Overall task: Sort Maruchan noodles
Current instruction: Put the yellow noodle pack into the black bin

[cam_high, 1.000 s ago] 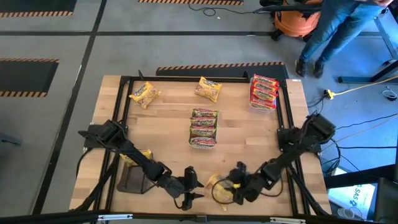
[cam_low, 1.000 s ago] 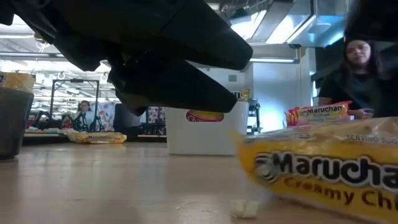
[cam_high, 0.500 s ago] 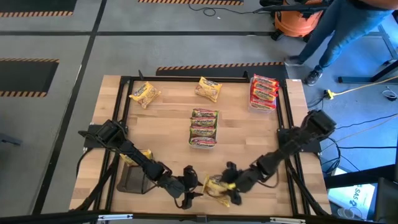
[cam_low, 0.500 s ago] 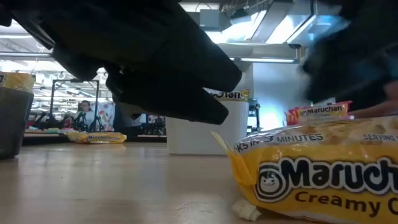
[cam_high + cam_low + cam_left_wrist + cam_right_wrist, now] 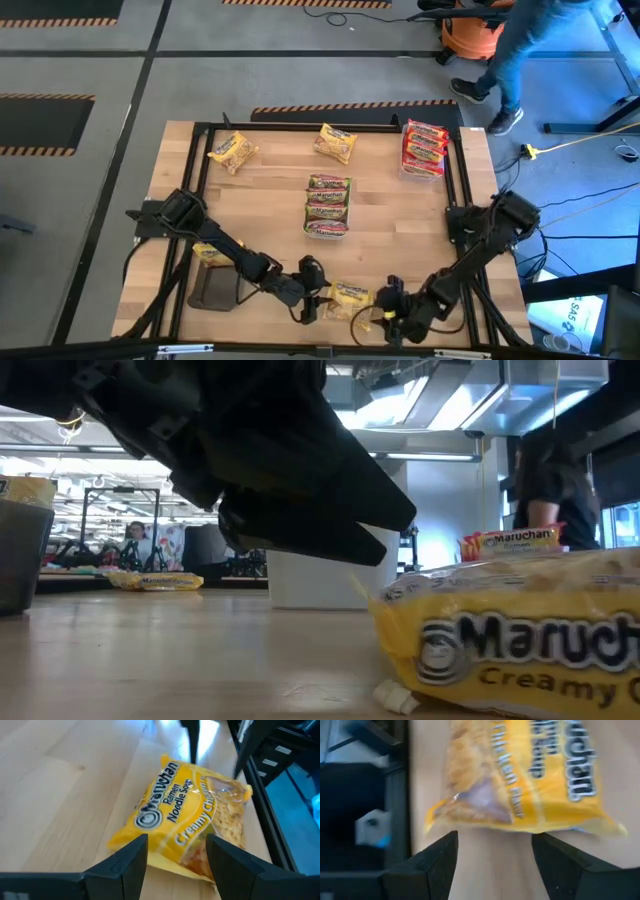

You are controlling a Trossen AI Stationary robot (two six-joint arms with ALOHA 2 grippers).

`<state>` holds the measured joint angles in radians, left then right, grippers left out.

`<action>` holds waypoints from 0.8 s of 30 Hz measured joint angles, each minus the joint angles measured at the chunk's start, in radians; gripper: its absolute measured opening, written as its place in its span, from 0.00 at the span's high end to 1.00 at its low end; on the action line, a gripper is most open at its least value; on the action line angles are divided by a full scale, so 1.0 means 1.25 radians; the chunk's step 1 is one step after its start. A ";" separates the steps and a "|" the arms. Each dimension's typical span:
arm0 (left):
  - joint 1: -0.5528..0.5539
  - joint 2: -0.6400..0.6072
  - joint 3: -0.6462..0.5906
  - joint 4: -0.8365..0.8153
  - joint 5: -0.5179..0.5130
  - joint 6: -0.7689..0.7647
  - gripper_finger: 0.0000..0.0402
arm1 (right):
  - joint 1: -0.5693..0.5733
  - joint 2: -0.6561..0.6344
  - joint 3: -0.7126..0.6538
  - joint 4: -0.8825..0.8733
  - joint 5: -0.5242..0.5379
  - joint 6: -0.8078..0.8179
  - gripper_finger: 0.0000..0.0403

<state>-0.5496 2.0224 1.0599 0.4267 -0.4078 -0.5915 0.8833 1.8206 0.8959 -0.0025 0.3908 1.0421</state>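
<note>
A yellow Maruchan noodles packet [image 5: 351, 295] lies flat on the wooden table near its front edge, between my two grippers. My left gripper [image 5: 313, 291] is open at the packet's left end; in the left wrist view the packet's near edge [image 5: 170, 862] reaches in between the two fingers. My right gripper [image 5: 393, 308] is open just right of the packet, with a strip of bare table between its fingers and the packet [image 5: 530, 775]. My left gripper comes at the packet's left end [image 5: 150, 851] slanting down from the table's left, one finger on each side of that end. I cannot tell whether the fingers touch the wrapper. The packet lies flat on the table.
Two loose yellow packets [image 5: 233, 152] [image 5: 335, 142] lie at the far edge. Green packets fill a tray [image 5: 328, 206] mid-table and red ones a tray [image 5: 424, 147] at the far right. A dark tray [image 5: 212, 287] with a yellow packet [image 5: 218, 252] stands at the near left. A person walks beyond the table.
My right gripper first went toward the table's left, sliding the yellow packet that way along the table, then drew back toward the near right, leaving the packet lying flat. My left gripper has swung a little toward the packet.
</note>
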 joint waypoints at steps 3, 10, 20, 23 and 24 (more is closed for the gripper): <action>-0.002 0.000 0.000 -0.010 0.004 -0.001 0.52 | -0.023 0.029 0.000 0.001 0.054 -0.002 0.41; -0.028 0.000 0.000 -0.036 0.005 -0.007 0.52 | -0.127 0.051 0.000 0.013 0.112 -0.127 0.41; -0.017 -0.048 0.003 -0.081 0.092 -0.053 0.52 | -0.175 0.002 0.000 -0.038 0.083 -0.221 0.41; -0.012 -0.083 0.000 -0.157 0.124 -0.083 0.52 | -0.141 -0.037 0.000 -0.096 0.082 -0.174 0.41; -0.008 -0.094 0.000 -0.180 0.131 -0.099 0.52 | -0.127 -0.048 0.000 -0.107 0.083 -0.164 0.41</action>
<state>-0.5595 1.9054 1.0599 0.2013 -0.2436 -0.7156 0.7250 1.7604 0.8963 -0.1368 0.4948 0.8377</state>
